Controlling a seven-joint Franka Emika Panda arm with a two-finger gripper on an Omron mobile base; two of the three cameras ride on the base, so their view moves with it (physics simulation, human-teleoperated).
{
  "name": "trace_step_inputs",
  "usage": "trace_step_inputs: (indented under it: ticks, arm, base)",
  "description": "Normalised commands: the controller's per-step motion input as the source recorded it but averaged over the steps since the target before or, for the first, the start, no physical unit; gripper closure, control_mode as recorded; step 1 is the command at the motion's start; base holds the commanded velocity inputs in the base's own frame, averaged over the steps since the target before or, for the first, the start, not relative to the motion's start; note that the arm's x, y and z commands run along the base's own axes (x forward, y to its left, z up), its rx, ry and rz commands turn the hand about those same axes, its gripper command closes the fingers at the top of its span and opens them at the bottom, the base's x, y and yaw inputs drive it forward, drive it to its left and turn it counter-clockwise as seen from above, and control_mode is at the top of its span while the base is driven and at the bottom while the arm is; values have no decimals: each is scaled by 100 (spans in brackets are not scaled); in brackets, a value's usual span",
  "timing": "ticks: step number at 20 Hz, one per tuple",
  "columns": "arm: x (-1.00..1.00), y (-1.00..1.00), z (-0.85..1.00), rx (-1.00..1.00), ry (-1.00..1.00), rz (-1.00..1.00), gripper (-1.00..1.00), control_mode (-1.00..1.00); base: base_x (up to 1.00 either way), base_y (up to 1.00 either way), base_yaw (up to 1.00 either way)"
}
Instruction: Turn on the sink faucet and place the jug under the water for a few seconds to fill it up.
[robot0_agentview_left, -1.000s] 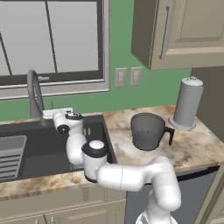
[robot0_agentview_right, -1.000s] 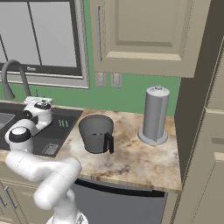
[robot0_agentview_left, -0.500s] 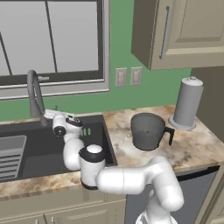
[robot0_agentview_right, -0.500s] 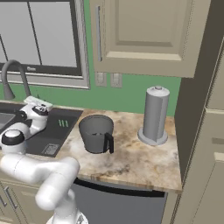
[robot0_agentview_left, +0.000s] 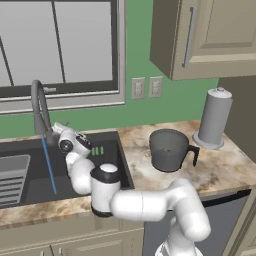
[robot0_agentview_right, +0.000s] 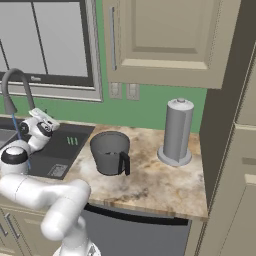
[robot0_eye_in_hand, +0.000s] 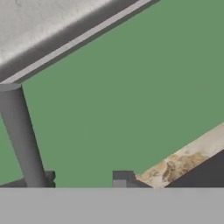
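**Water running; jug not yet taken up**

Left to right. Sink faucet (robot0_agentview_left: 39, 107) at the back edge of the sink (robot0_agentview_left: 30, 187), thin blue water (robot0_agentview_left: 49, 165) falling straight into the basin. Pincer (robot0_agentview_left: 56, 131) just beside the faucet base, near the lever; fingertips barely visible in hand view, so open or clenched: cannot tell. Nothing seen held.

Jug (robot0_agentview_left: 170, 149) upright on the marbled surface (robot0_agentview_left: 225, 167), right of the sink, well apart from the stream, handle turned toward the front right of the counter.

Handling, judged: rigid, light while empty, markedly heavier once filled. Wide body probably too broad for the pincer; best hold likely on the rim wall or the side handle. Rim grip should keep it level; handle grip risks tilting and slopping.
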Motion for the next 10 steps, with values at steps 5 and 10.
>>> trace_step_inputs:
  ticks: [5,10]
  arm:
    - [4,-66,-26,11,9,0,-100,-100]
    - [0,-4,-4,0,4,0,-100,-100]
  base:
    - [0,0,0]
    - [0,0,0]
